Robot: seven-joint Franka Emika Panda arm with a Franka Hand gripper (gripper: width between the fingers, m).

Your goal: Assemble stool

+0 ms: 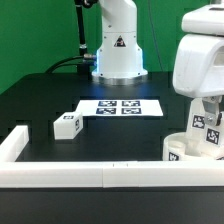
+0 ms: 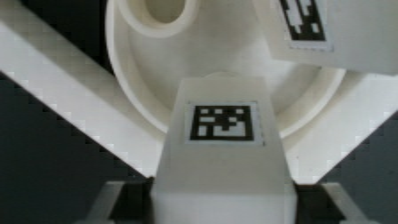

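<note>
The round white seat point(image 1: 176, 150) lies at the exterior view's right, near the front rail. A white leg point(image 1: 207, 130) with square tags stands on it, and my gripper point(image 1: 204, 112) is shut on that leg from above. In the wrist view the leg point(image 2: 221, 130) runs out from between my fingers point(image 2: 128, 200) with its tag facing the camera. The gripper point(image 2: 221, 205) presses both sides of the leg. Behind it lies the seat point(image 2: 143, 60) with a round hole in it. A second tagged leg point(image 2: 317, 30) shows at the edge. Another loose leg point(image 1: 66, 124) lies on the table at the exterior view's left.
The marker board point(image 1: 120, 107) lies flat in the middle of the black table, in front of the robot's base point(image 1: 117, 55). A long white rail point(image 1: 90, 175) runs along the front edge and turns back at the exterior view's left point(image 1: 14, 143).
</note>
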